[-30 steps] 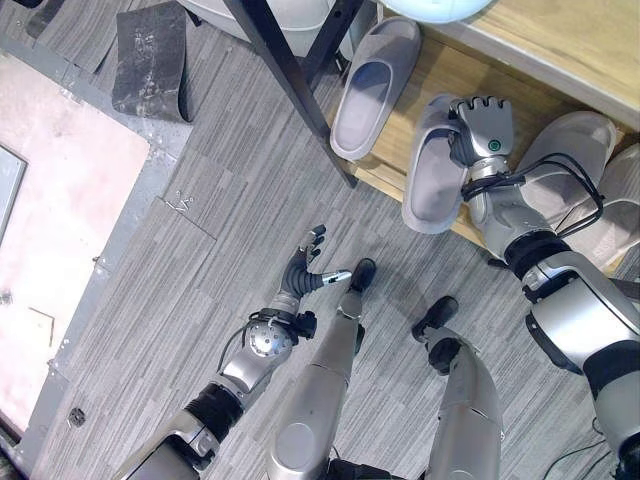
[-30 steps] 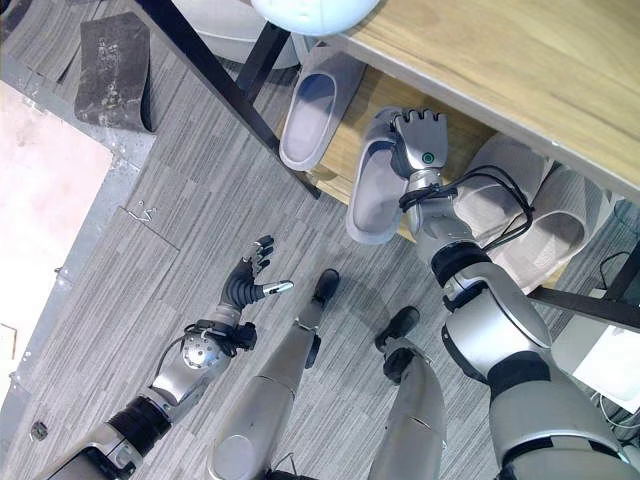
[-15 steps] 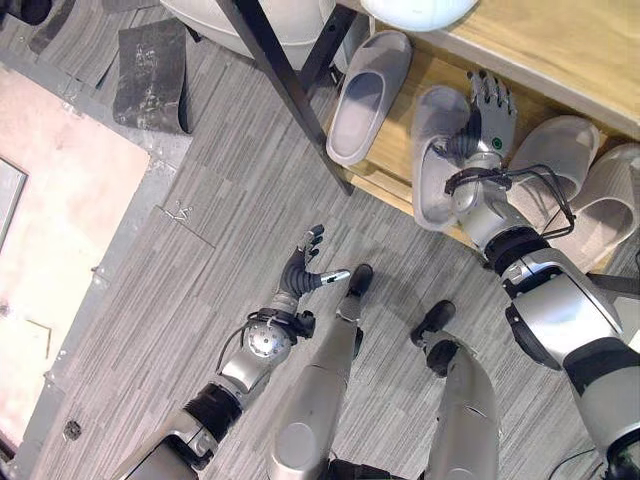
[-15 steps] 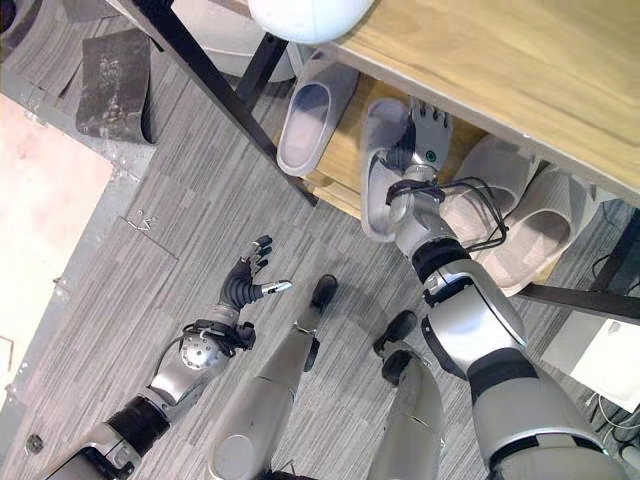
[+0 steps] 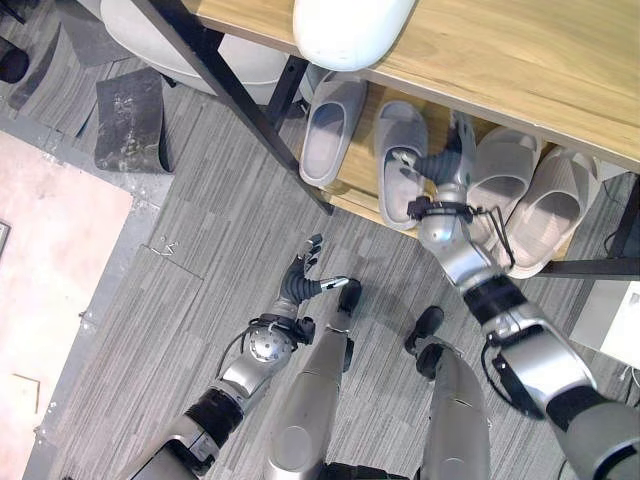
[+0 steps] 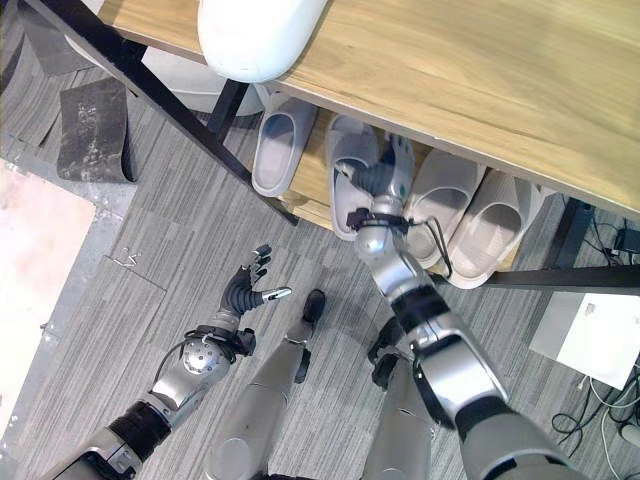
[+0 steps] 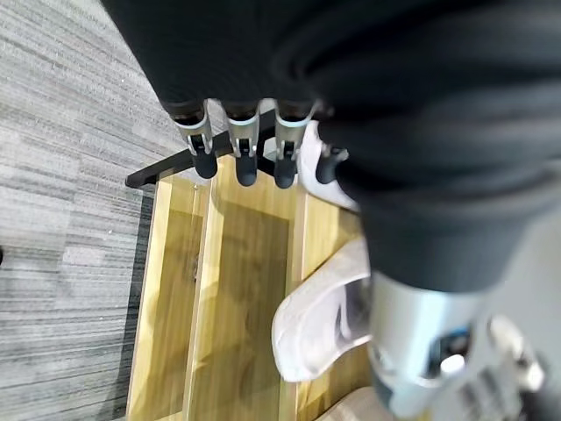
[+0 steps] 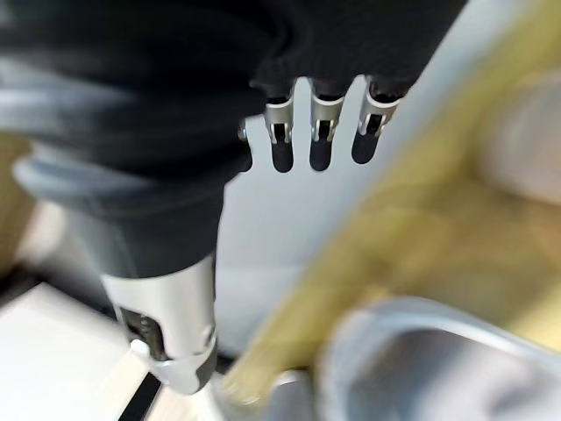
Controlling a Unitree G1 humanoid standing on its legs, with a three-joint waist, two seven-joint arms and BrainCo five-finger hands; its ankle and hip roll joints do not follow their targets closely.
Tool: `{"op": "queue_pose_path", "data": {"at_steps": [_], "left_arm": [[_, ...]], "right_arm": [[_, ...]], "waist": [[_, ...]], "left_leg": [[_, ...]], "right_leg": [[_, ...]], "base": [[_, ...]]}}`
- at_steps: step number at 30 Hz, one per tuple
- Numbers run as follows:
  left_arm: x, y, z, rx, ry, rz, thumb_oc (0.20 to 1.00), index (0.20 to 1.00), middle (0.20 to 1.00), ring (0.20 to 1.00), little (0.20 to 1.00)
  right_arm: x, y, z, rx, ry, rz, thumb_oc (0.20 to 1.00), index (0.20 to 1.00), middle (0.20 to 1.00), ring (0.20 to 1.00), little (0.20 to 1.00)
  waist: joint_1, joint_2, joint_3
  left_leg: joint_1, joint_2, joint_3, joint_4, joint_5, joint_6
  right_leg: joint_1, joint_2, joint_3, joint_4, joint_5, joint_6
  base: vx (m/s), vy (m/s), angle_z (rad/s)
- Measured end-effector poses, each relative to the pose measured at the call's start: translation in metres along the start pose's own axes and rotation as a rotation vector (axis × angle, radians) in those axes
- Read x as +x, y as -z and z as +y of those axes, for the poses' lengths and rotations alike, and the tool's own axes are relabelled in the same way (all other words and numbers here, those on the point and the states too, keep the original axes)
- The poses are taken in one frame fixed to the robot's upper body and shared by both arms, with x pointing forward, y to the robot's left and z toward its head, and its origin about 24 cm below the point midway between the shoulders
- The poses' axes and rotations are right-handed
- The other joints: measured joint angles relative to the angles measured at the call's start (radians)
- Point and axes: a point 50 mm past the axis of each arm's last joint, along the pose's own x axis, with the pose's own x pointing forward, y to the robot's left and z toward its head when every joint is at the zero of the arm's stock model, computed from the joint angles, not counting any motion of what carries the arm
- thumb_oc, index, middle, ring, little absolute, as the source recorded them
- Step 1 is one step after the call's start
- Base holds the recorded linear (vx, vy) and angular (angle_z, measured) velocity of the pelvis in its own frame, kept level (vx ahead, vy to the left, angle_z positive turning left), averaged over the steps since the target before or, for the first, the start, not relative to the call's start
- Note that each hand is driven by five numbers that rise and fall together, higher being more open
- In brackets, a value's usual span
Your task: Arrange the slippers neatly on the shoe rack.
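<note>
Several pale grey slippers lie in a row on the shoe rack's lower wooden shelf (image 5: 360, 195): one at the left (image 5: 330, 130), a second (image 5: 398, 160) beside it, and a pair to the right (image 5: 505, 180) (image 5: 555, 205). My right hand (image 5: 450, 165) reaches in under the top shelf, open, lying against the second slipper's right side with straight fingers (image 8: 320, 132). My left hand (image 5: 300, 280) hangs open over the grey floor in front of the rack, holding nothing; its fingers (image 7: 237, 149) are straight.
A white rounded object (image 5: 350, 30) sits on the rack's top shelf (image 5: 520, 70). A black slanted rack leg (image 5: 240, 100) stands left of the slippers. A dark mat (image 5: 130, 120) and a pinkish floor panel (image 5: 50, 280) lie to the left. A white box (image 5: 610, 310) stands at the right.
The camera has shifted. My right hand has pushed the second slipper from the shelf's front edge deeper in, so it lies beside the first. The left hand has stayed put.
</note>
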Motion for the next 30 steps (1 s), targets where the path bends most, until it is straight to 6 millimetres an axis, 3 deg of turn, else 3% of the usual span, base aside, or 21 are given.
{"op": "queue_pose_path", "data": {"at_steps": [3,12,23,25,30], "left_arm": [[-0.003,0.007,0.001,0.008,-0.009,0.035,1.000,1.000,1.000,1.000,1.000],[-0.008,0.013,0.002,0.006,0.001,0.057,1.000,1.000,1.000,1.000,1.000],[-0.010,0.016,0.002,0.007,0.002,0.067,1.000,1.000,1.000,1.000,1.000],[-0.010,0.016,0.002,0.006,0.006,0.067,1.000,1.000,1.000,1.000,1.000],[-0.011,0.016,0.003,0.011,0.025,0.068,1.000,1.000,1.000,1.000,1.000]], "right_arm": [[-0.021,0.029,0.006,0.051,-0.044,0.146,1.000,1.000,1.000,1.000,1.000],[-0.023,0.047,0.028,0.092,-0.195,0.293,1.000,1.000,1.000,1.000,1.000],[-0.018,0.023,0.053,0.440,-0.229,0.419,1.000,1.000,1.000,1.000,1.000],[-0.014,0.018,0.053,0.483,-0.229,0.421,1.000,1.000,1.000,1.000,1.000],[0.018,0.003,0.038,0.522,-0.176,0.387,1.000,1.000,1.000,1.000,1.000]], "waist": [[-0.017,0.000,0.000],[0.002,0.002,0.001],[0.045,0.013,0.005],[0.057,0.020,0.008],[0.084,0.042,0.011]], "left_leg": [[0.005,0.002,0.004,0.000,0.001,-0.001],[0.011,0.007,-0.001,0.000,0.001,-0.002],[0.006,0.000,-0.005,0.000,0.001,-0.003],[0.005,0.000,-0.008,0.001,0.001,-0.004],[-0.010,-0.005,-0.034,0.001,0.005,-0.010]], "right_leg": [[0.005,0.002,0.001,-0.003,0.005,0.000],[0.009,0.000,-0.002,0.010,-0.010,-0.021],[-0.005,-0.012,-0.005,0.042,-0.024,-0.013],[-0.005,-0.012,-0.007,0.043,-0.033,-0.026],[-0.010,-0.016,-0.032,0.053,-0.043,-0.026]], "base": [[-0.02,0.000,-0.04],[-0.01,-0.005,0.00],[0.00,-0.012,0.03],[0.01,-0.027,0.04],[0.01,-0.015,0.14]]}}
